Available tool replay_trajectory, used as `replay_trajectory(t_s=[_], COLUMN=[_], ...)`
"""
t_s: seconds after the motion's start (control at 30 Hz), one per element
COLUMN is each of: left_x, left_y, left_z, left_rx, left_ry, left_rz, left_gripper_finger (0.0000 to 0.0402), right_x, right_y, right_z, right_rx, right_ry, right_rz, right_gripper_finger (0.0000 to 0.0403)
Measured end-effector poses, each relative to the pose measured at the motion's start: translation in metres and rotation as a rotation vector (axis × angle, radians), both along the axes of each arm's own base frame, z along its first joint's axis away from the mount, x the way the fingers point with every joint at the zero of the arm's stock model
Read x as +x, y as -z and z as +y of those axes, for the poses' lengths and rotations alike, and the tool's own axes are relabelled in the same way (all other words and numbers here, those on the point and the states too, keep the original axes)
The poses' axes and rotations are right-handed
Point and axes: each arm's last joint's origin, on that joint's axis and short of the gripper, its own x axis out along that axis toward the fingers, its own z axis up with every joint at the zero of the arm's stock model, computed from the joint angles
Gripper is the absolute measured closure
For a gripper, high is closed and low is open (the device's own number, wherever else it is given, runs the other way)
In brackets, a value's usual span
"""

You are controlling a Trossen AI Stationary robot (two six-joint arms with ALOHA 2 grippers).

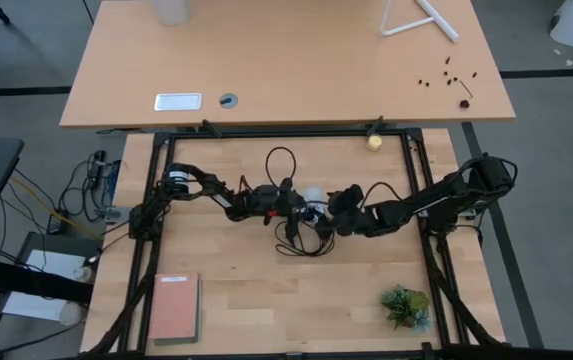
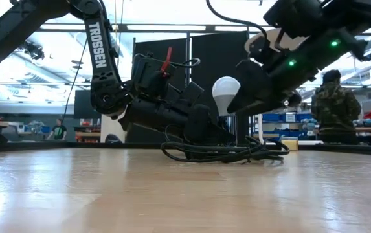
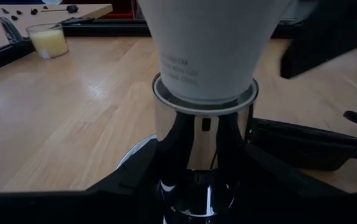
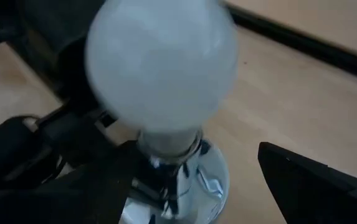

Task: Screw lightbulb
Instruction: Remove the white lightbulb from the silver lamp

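The white frosted lightbulb (image 2: 226,92) stands upright with its narrow neck (image 3: 203,81) seated in the chrome socket (image 3: 197,143), near the table's middle (image 1: 313,193). My left gripper (image 1: 294,206) reaches in from the table's left and is shut on the socket. My right gripper (image 1: 334,203) comes from the right, slanting down beside the bulb's globe (image 4: 159,68). It is open, and one of its fingers (image 4: 309,183) stands clear of the bulb. My left gripper pinches the chrome socket's lower body (image 3: 197,186) between its two fingers, which come almost level from the table's left. The socket stands upright on the table with the bulb in its top.
The socket's black cord (image 2: 224,152) lies in loops on the wood around it. A yellowish candle in a glass stands at the far edge, a green plant (image 1: 406,305) at the near right and a pink book (image 1: 174,305) at the near left. A person (image 2: 331,107) stands in the room beyond the table.
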Motion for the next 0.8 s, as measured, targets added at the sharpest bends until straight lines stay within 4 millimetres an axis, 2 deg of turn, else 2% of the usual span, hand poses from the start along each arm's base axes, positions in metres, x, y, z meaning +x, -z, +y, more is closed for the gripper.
replay_trajectory(t_s=[0.2, 0.33, 0.43, 0.5, 0.6, 0.7, 0.8], left_x=[0.000, 0.000, 0.000, -0.001, -0.001, -0.001, -0.001], left_y=[0.000, 0.000, 0.000, 0.001, 0.001, 0.001, 0.001], left_z=[0.000, 0.001, 0.002, 0.001, 0.001, 0.003, 0.004], left_rx=[-0.001, -0.004, -0.003, 0.001, 0.001, 0.000, -0.002], left_ry=[-0.001, -0.004, -0.013, -0.010, -0.006, -0.005, -0.008], left_rz=[0.000, 0.001, 0.003, 0.009, 0.008, 0.007, 0.008], left_gripper_finger=[0.0217, 0.0217, 0.0217, 0.0217, 0.0217, 0.0217, 0.0217], right_x=[0.007, 0.004, -0.009, -0.025, -0.030, -0.024, -0.009], right_y=[-0.003, 0.000, 0.006, 0.018, 0.018, 0.019, 0.010], right_z=[-0.011, -0.014, -0.017, -0.020, -0.019, -0.012, -0.001], right_rx=[-0.052, -0.064, -0.070, -0.084, -0.004, 0.042, 0.020], right_ry=[-0.017, 0.006, 0.134, 0.239, 0.322, 0.220, 0.096], right_rz=[-0.010, 0.047, 0.120, 0.205, 0.155, 0.150, 0.060], right_gripper_finger=[0.0057, 0.0057, 0.0057, 0.0057, 0.0057, 0.0057, 0.0057])
